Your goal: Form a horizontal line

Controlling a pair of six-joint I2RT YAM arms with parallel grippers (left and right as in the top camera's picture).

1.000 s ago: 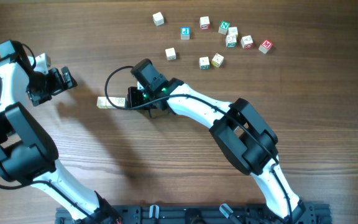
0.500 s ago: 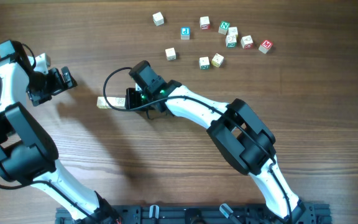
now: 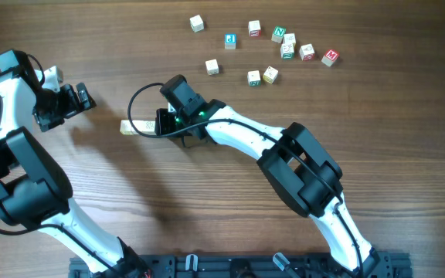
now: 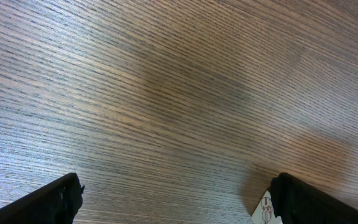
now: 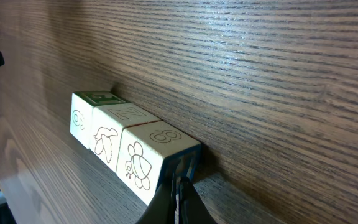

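My left arm [image 3: 14, 166] sits folded at the left edge, my left gripper [image 3: 78, 98] pointing right, fingers [image 4: 48, 202] spread wide. My right arm [image 3: 300, 166] stretches up-left from the base, and my right gripper [image 3: 159, 123] is closed, fingertips [image 5: 166, 208] pressed together.

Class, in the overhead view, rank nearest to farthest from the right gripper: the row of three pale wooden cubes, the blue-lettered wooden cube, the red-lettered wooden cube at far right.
1. Row of three pale wooden cubes, just left of the right gripper.
2. Blue-lettered wooden cube, upper right.
3. Red-lettered wooden cube, far right.
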